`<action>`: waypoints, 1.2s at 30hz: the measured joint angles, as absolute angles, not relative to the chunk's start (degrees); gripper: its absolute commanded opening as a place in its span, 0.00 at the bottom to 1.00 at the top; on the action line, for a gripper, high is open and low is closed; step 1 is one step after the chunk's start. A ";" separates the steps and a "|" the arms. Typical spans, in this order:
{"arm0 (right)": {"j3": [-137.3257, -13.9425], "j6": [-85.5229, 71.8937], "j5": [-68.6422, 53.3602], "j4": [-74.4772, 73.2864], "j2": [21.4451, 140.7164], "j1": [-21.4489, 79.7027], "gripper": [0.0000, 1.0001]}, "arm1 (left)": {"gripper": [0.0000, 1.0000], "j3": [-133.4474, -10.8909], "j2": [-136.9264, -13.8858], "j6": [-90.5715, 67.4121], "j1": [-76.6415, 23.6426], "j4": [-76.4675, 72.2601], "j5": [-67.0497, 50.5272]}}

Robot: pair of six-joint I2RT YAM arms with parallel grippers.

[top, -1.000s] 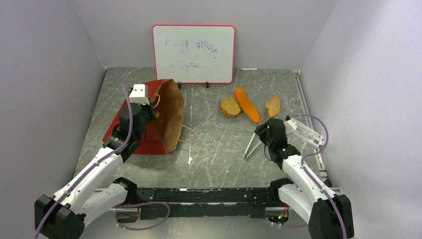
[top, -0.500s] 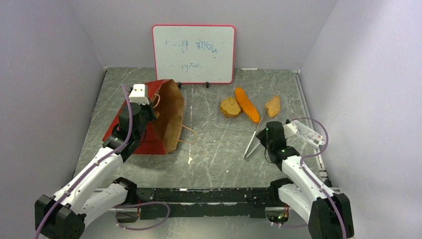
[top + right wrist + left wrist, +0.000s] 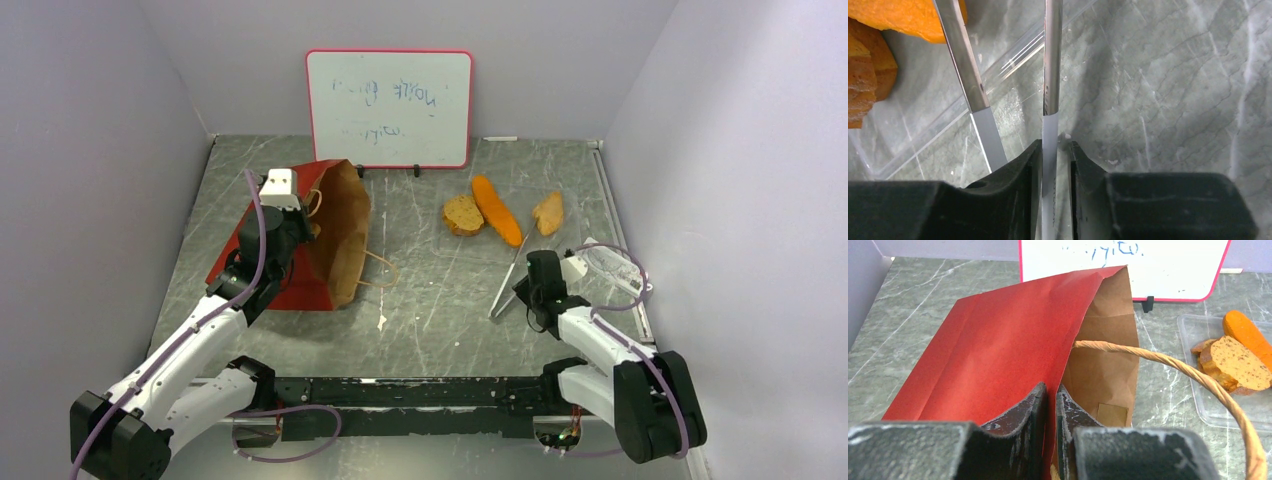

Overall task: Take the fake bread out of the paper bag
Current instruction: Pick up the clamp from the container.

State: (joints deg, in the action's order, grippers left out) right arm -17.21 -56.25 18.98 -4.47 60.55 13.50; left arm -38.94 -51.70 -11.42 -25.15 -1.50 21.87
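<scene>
The red paper bag (image 3: 340,225) lies on its side at the left, its brown mouth facing right. My left gripper (image 3: 300,232) is shut on the bag's upper rim (image 3: 1068,355), with the red wall pinched between the jaws (image 3: 1050,395). A round brown slice (image 3: 463,214), a long orange loaf (image 3: 497,210) and one tan roll (image 3: 548,212) lie outside the bag at the back right. My right gripper (image 3: 522,288) is closing around one arm of the metal tongs (image 3: 1052,60), whose tips point at the bread. The other roll is out of view.
The bread lies on a clear plastic tray (image 3: 1198,410). A loop handle (image 3: 1173,365) arches from the bag's mouth; another handle (image 3: 380,270) trails on the table. A whiteboard (image 3: 390,108) stands at the back. Purple walls close in the left, right and back sides.
My right wrist has drawn back toward the near edge and sunk lower. The tongs lie in about the same place. The left arm and the bag have not moved.
</scene>
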 measured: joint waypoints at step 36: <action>-20.36 -55.51 19.97 -17.41 42.72 15.46 0.03 | 0.07 -38.92 -51.72 -10.96 -24.93 -1.89 20.53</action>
